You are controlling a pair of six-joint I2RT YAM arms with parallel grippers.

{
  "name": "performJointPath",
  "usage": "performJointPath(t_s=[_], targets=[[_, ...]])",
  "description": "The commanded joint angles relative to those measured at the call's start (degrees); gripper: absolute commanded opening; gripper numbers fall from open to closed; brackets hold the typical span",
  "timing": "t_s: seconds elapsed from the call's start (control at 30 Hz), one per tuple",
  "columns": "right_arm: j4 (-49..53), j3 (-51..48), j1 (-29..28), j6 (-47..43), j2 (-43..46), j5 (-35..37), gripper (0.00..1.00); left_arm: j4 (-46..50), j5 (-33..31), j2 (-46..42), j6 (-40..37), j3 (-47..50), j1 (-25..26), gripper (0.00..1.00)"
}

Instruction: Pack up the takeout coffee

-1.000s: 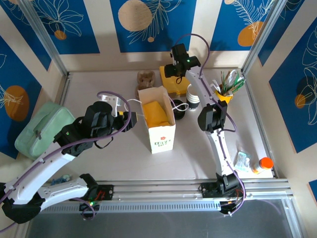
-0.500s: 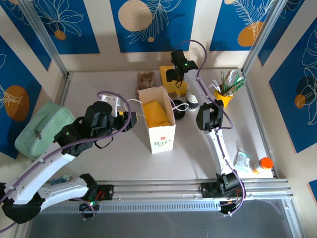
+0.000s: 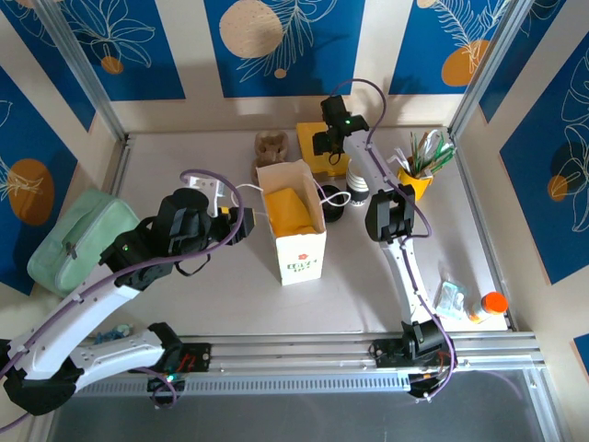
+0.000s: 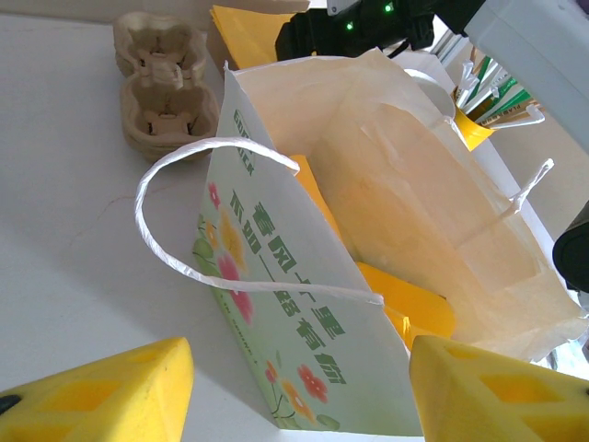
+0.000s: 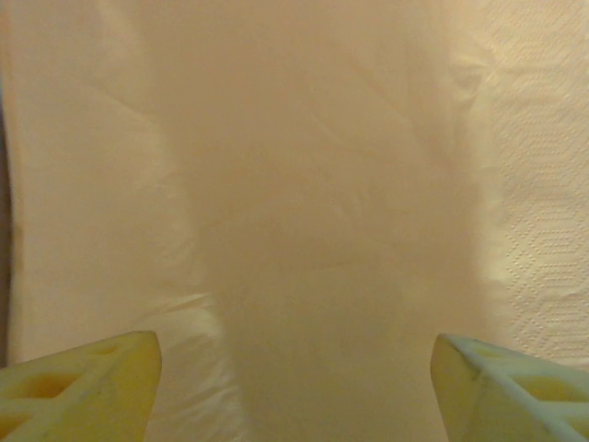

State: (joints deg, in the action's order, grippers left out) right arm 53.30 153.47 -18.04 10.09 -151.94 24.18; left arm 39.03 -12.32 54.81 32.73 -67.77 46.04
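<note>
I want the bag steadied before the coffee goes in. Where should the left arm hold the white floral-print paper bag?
Probably the white twisted-paper handle on the printed side of the white floral-print paper bag: it loops out free of the wall, on the side facing the left gripper, whose jaws stand open. Come in from that side, closing across the cord.

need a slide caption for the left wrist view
Left gripper, fingers apart, faces an open paper bag holding a yellow packet, cardboard cup carrier behind.
</note>
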Motion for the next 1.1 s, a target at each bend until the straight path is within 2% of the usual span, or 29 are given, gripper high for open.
performJointPath(t_s=[0.0,0.7,1.07], targets=[[0.6,-0.4,0.3,1.2,-1.4,-1.1,0.78,0.6,-0.1,-1.2,0.5,-0.5,0.4,0.63],[1.6,-0.8,0.1,2.5,-4.4,0.4,0.76,0.7,0.1,-0.7,0.2,-1.1,0.4,0.64],[2.2,-1.7,-0.1,3.7,-4.7,-1.0,0.66,0.8,0.3,-0.8,0.1,-1.5,0.4,0.63]])
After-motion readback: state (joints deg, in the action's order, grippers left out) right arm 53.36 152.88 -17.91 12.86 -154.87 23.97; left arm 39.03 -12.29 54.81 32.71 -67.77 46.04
